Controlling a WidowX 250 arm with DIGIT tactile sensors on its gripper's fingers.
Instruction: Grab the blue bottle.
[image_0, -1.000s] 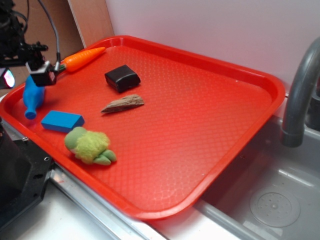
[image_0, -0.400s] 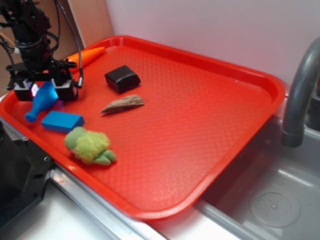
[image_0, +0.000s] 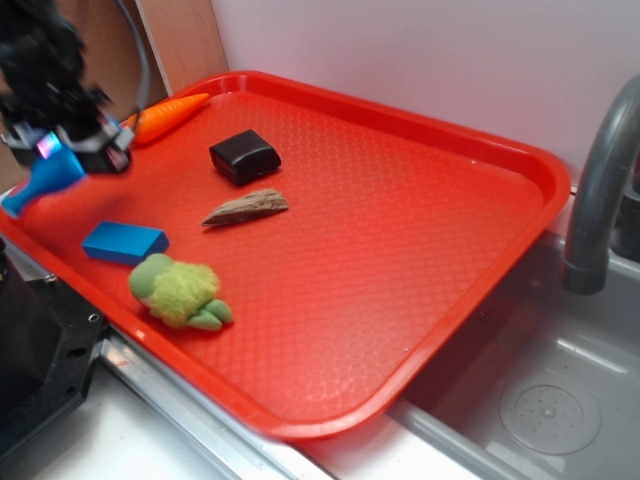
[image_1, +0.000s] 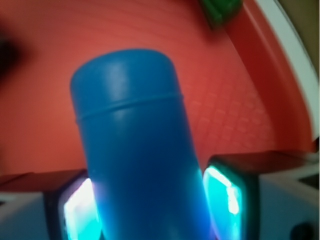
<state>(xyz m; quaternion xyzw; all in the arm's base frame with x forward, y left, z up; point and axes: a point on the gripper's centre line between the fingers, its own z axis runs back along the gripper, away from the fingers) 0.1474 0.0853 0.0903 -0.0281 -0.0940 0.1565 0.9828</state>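
Your gripper (image_0: 68, 150) hangs above the red tray's (image_0: 520, 160) left edge, fingers (image_1: 227, 192) clamped on the blue bottle (image_0: 40, 178), which tilts neck-down toward the left, off the tray.

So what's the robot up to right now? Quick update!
Gripper shut on blue bottle. Bottle raised off red tray, tilted neck-down. Nothing in the way.

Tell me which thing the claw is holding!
Look at the left end of the big red tray. Just above its edge, the black claw grips a bright blue bottle, tilted neck-down. The blue block nearby is flat and lies on the tray.
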